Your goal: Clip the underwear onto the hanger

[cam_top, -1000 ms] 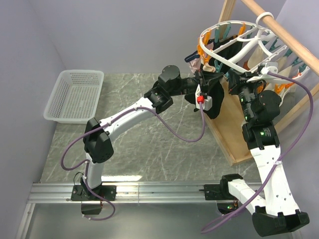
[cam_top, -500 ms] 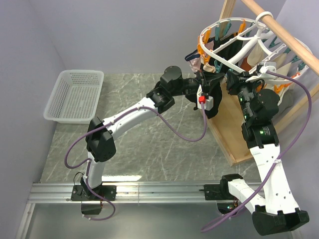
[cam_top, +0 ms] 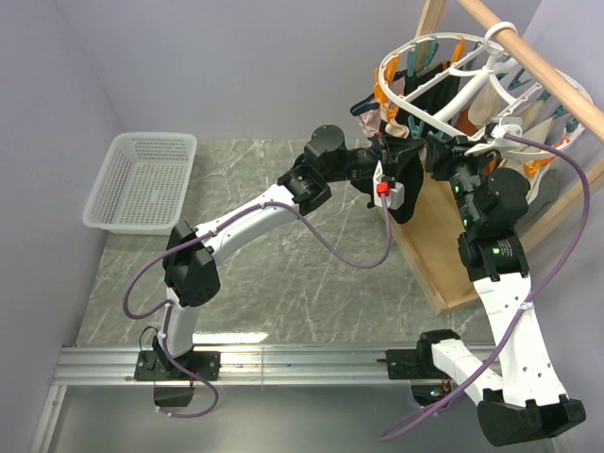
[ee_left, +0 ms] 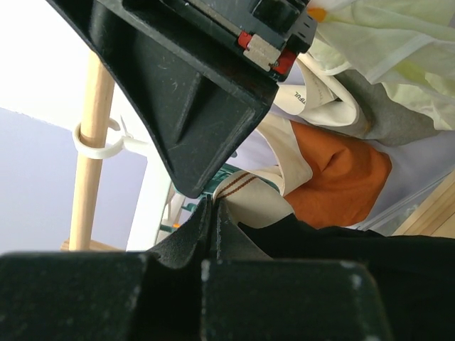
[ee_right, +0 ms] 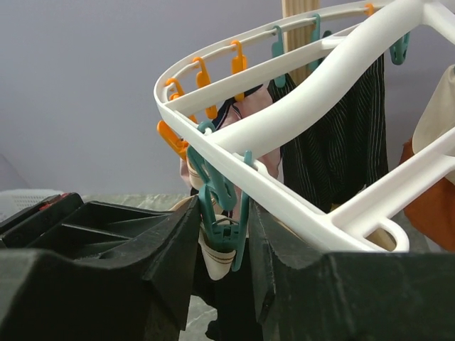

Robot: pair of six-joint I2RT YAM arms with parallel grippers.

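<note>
Ok, top view: L gripper [cam_top: 389, 162] sits right of centre, clenched on the underwear [cam_top: 408, 196]. Black fabric droops below it, just under the hanger [cam_top: 427, 49] rim at upper right. On L wrist cam the fingers [ee_left: 178, 249] are pressed tight w/ black cloth pinched btwn them. A rust-brown garment [ee_left: 341, 170] is at centre right and the wooden rod [ee_left: 89, 185] at left. R gripper [ee_right: 222, 238], mid-frame on its cam, is letting go of a teal clip [ee_right: 213, 202] dangling off the hanger's white rim, one finger on each side of it. Orange clips [ee_right: 238, 60] line the rim at top centre.
</note>
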